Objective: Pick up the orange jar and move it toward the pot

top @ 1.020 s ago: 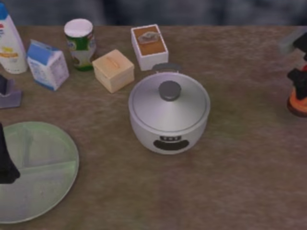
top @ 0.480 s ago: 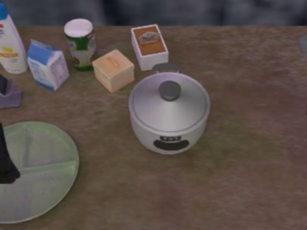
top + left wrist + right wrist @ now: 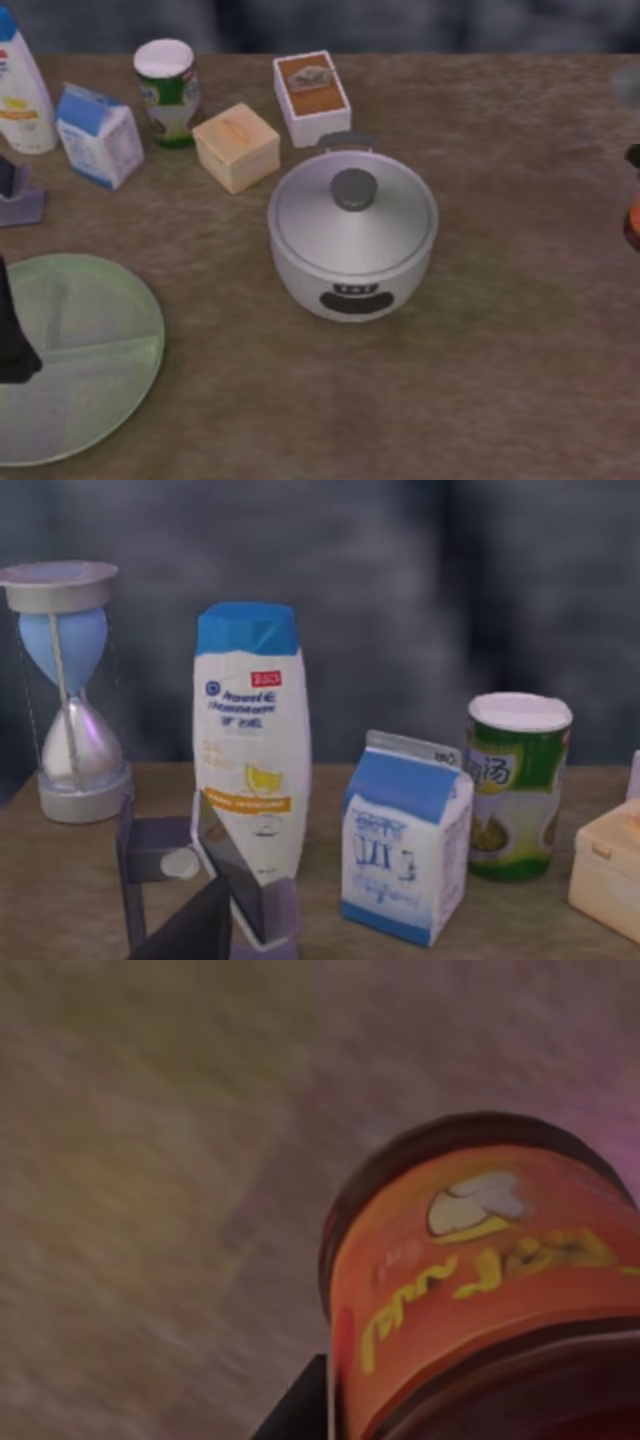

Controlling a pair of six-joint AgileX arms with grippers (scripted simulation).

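Observation:
The pot (image 3: 352, 232), silver-grey with a domed lid and dark knob, stands mid-table. Only a sliver of the orange jar (image 3: 633, 222) shows at the top view's right edge, far right of the pot. Up close in the right wrist view, the jar (image 3: 480, 1270) is dark brown with an orange label, and the table is blurred beyond it. My right gripper (image 3: 634, 185) is shut on it; one dark finger (image 3: 300, 1415) lies against its side. My left gripper (image 3: 12, 345) is parked open over the plate at the left edge.
Along the back left stand a shampoo bottle (image 3: 18, 90), milk carton (image 3: 97, 135), green-labelled can (image 3: 168, 90), tan box (image 3: 236, 146) and white box (image 3: 311, 97). A pale green divided plate (image 3: 120, 310) lies front left, a purple stand (image 3: 20, 200) beside it. An hourglass (image 3: 68, 690) shows in the left wrist view.
The right gripper with the jar left the top view's right edge half a second ago; a sliver of both now shows there again. The left arm and the pot have not moved.

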